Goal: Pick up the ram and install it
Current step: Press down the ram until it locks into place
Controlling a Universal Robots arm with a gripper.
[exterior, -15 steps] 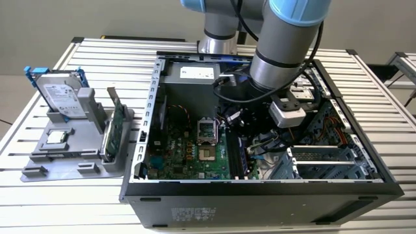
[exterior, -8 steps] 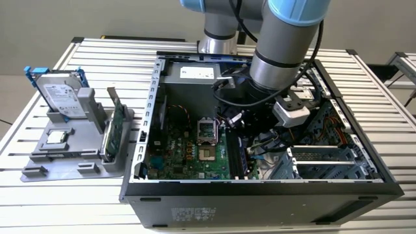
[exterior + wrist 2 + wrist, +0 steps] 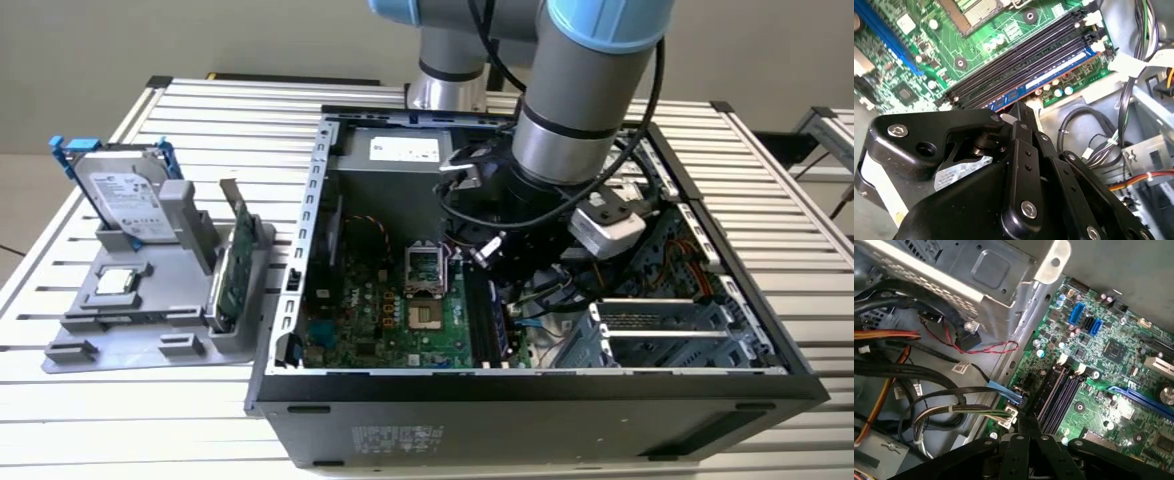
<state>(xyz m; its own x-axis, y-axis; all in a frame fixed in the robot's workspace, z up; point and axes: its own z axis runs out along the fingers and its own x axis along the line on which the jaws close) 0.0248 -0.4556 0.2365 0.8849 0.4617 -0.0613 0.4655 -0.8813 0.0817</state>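
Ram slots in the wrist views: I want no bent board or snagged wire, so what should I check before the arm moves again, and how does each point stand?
1. Ram lined up with a slot: ok. It lies along the slot nearest the board's edge.
2. Ram pressed fully home: cannot tell. The white latch at its far end shows, but not whether it has closed.
3. Gripper placed on the ram: ok. Its tip meets the ram's top edge near one end.
4. Neighbouring black slots free: ok, nothing is in them.
5. Cables off the slots: ok. They lie beside the board's edge.
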